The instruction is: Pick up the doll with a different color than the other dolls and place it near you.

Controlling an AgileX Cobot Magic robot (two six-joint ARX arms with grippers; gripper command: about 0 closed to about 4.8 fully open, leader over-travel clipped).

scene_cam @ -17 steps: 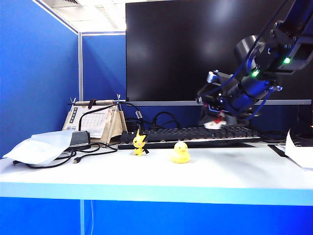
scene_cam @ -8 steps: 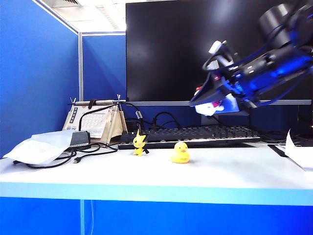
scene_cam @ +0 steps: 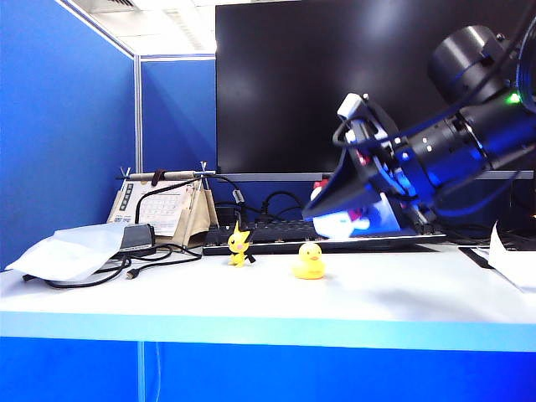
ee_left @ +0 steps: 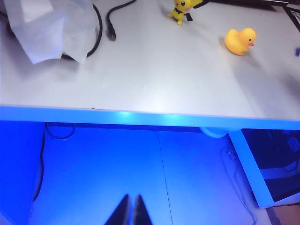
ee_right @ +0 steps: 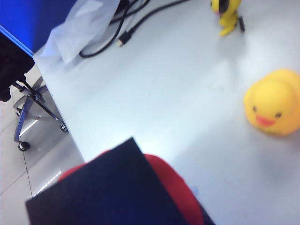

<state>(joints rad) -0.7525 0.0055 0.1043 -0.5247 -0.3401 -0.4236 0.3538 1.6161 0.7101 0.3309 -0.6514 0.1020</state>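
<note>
The doll with a different color [scene_cam: 337, 223], white with a red top, hangs in the air to the right of the yellow duck [scene_cam: 309, 261], and my right gripper [scene_cam: 337, 211] is shut on it. In the right wrist view its red top [ee_right: 174, 185] shows behind a dark finger [ee_right: 103, 190]; the duck [ee_right: 274, 103] and the pointed-ear figure [ee_right: 227, 13] lie beyond. The pointed-ear figure [scene_cam: 239, 246] stands left of the duck in front of the keyboard. My left gripper [ee_left: 131, 200] is shut and empty, low in front of the table's edge, with the duck [ee_left: 240, 41] and the pointed-ear figure [ee_left: 182, 9] far off.
A black keyboard [scene_cam: 268, 237] and a large monitor [scene_cam: 335, 84] stand at the back. A white bag [scene_cam: 71, 251], black cables [scene_cam: 155, 258] and a desk calendar [scene_cam: 163, 208] fill the left side. White paper [scene_cam: 512, 261] lies at the right edge.
My right gripper, holding the doll, rose off the keyboard area, then swung left and down towards the duck and closer to the camera. The left gripper kept still.
</note>
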